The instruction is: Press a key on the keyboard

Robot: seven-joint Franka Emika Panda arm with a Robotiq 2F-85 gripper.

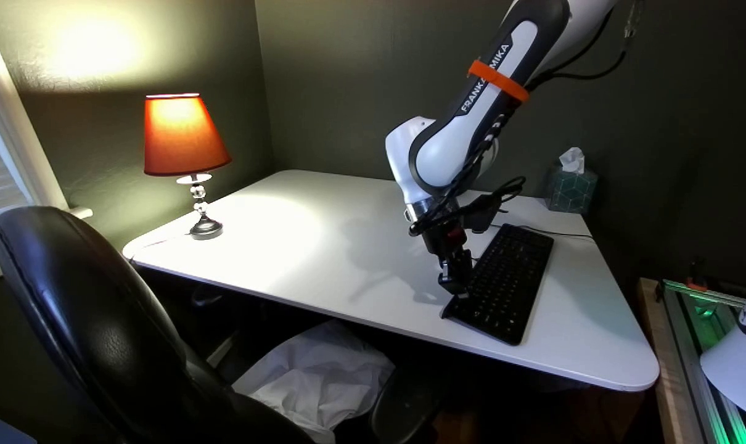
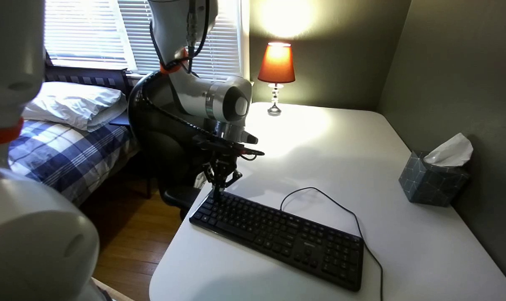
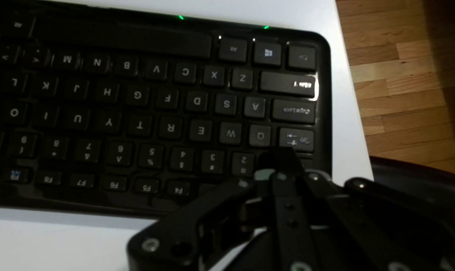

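The black keyboard (image 1: pixel 510 277) lies flat on the white desk in both exterior views (image 2: pixel 274 232). In the wrist view, the keyboard (image 3: pixel 152 96) appears upside down, its left end beside the desk edge. My gripper (image 3: pixel 280 160) is shut and empty, its dark fingertips together over the number row near the 1, Q and Tab keys. They hide the keys beneath. In both exterior views, the gripper (image 1: pixel 460 292) points down at the keyboard's end near the desk edge, and its tips (image 2: pixel 216 194) look at or just above the keys. I cannot tell whether they touch.
A thin dark cable (image 2: pixel 320 191) runs from the keyboard across the desk (image 1: pixel 348 246). A tissue box (image 2: pixel 433 179) stands by the wall. A lit lamp (image 1: pixel 185 135) stands at the far end. A black office chair (image 1: pixel 102 333) is beside the desk.
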